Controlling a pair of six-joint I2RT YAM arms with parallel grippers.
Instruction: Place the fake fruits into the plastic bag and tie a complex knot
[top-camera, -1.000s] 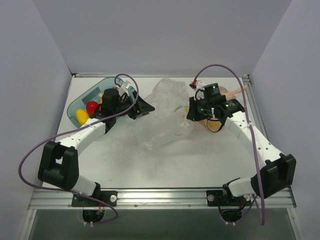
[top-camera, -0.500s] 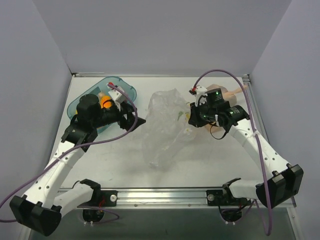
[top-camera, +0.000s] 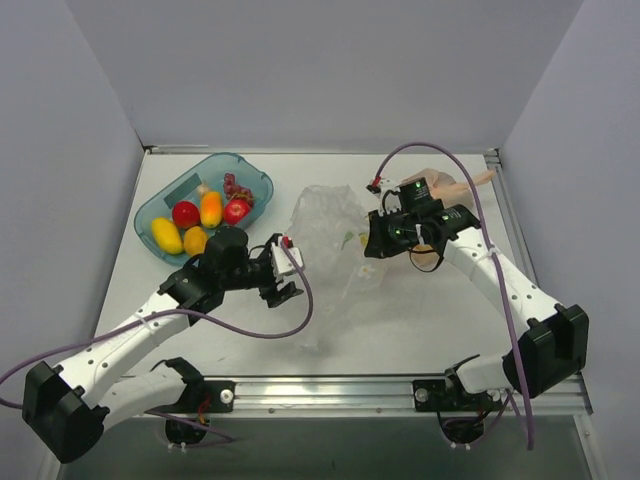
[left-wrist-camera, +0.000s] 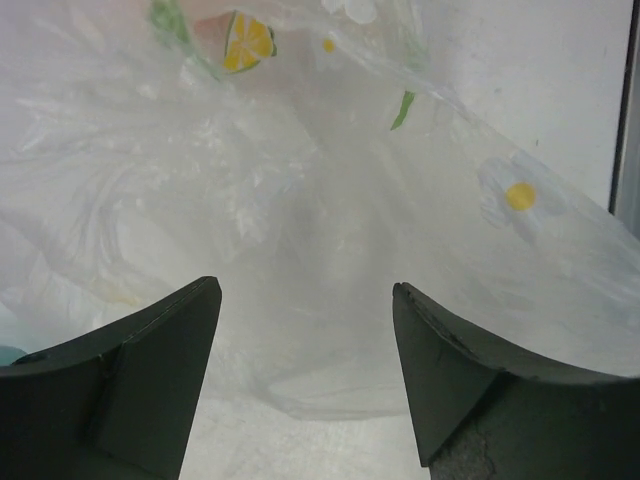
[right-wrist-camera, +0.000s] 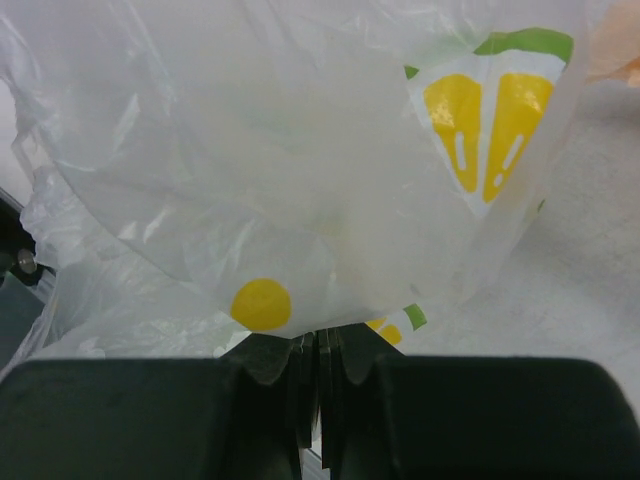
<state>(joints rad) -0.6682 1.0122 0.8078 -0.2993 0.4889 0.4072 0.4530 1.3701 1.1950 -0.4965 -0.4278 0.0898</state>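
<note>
Hardly started: leaves glossy toy fruits in teal tray upper left, pinches crinkly clear bag with right gripper, left gripper spread.

The right arm hides most of the orange bag; the wrist views cut off the plastic bag.

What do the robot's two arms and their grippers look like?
Both the left arm and right arm have white links with black joint housings, and a purple cable loops along each. The left gripper and right gripper have dark, matt, wedge-shaped fingers. A small green light glows on the right wrist.
</note>
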